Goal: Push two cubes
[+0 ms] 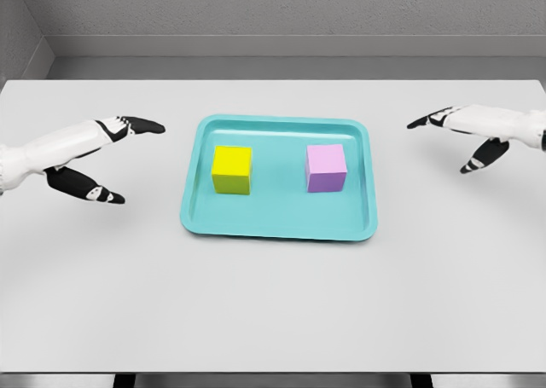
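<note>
here i judged the approach step: both cubes untouched, yellow cube (pixel 231 170) and purple cube (pixel 326 167) mid-frame in the teal tray (pixel 277 228). left hand (pixel 95 159) and right hand (pixel 468 137) were released, empty, outside the tray. next i needed both moved inward.

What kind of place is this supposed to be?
Probably a simulated test bench, not a real room: a bare white table against grey walls, holding only a teal tray with a yellow cube and a purple cube.
</note>
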Tool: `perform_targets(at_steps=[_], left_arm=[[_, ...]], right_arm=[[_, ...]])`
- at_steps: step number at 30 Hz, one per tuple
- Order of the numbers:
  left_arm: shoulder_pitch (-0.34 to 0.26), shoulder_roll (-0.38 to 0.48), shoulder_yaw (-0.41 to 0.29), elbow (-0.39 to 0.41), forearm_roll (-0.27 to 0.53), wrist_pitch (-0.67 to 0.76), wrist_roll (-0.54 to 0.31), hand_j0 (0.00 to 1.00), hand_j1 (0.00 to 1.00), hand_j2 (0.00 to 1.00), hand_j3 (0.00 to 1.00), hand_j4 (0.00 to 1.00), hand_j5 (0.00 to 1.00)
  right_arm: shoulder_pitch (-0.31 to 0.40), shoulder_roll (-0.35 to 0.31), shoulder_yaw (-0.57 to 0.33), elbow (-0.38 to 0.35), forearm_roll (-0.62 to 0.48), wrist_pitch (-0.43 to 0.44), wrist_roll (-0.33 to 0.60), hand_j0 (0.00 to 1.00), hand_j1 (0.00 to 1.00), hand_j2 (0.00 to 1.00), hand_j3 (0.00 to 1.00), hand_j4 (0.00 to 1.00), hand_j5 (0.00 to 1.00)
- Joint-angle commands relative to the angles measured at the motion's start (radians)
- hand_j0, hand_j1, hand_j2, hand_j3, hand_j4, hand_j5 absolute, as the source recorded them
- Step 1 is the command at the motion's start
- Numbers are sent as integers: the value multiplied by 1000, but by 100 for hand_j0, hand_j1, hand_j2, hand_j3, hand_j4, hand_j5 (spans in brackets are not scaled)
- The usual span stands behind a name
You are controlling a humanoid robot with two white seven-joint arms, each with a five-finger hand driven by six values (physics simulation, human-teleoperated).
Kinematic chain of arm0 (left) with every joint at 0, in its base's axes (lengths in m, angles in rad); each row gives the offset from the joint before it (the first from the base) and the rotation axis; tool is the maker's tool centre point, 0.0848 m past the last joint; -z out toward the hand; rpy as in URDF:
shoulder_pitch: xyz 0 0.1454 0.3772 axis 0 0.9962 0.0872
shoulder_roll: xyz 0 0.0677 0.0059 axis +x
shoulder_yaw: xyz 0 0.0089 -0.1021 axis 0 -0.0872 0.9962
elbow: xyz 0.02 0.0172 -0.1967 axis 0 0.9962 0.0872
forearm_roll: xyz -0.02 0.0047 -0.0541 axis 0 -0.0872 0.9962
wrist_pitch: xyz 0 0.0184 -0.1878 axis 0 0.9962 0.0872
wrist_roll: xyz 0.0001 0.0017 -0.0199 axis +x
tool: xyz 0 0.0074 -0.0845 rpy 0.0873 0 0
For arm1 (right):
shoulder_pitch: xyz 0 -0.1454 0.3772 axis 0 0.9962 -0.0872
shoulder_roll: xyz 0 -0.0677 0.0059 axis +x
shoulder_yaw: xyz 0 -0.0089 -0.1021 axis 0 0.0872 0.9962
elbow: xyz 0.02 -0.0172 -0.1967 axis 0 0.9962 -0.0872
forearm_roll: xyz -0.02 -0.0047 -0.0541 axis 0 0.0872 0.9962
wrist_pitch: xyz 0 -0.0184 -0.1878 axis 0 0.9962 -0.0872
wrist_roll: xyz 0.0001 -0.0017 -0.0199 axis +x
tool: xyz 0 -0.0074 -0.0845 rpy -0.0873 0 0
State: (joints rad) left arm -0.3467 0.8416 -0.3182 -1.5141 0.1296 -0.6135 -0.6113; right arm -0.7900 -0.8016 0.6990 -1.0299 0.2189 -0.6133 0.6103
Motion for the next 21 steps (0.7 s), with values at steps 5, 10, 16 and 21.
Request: perform_targets(at_steps=[5, 10, 16, 21], left_arm=[[-5, -21, 2, 0, -19, 3, 0, 100, 100, 100, 100, 100, 100], [-5, -22, 2, 0, -21, 3, 0, 100, 100, 100, 100, 100, 100], [3, -16, 2, 2, -19, 3, 0, 100, 100, 100, 100, 100, 100], [-2, -21, 4, 28, -159, 3, 0, 100, 100, 100, 100, 100, 100]], right_arm=[[-15, 10, 31, 1, -3, 2, 1, 57, 57, 57, 57, 57, 57], [-31, 33, 68, -2, -1, 2, 1, 27, 27, 27, 27, 27, 27], [-60, 48, 111, 4, -1, 2, 1, 15, 15, 15, 15, 15, 15], [-80, 71, 129, 2, 14, 2, 1, 14, 14, 14, 14, 14, 14]])
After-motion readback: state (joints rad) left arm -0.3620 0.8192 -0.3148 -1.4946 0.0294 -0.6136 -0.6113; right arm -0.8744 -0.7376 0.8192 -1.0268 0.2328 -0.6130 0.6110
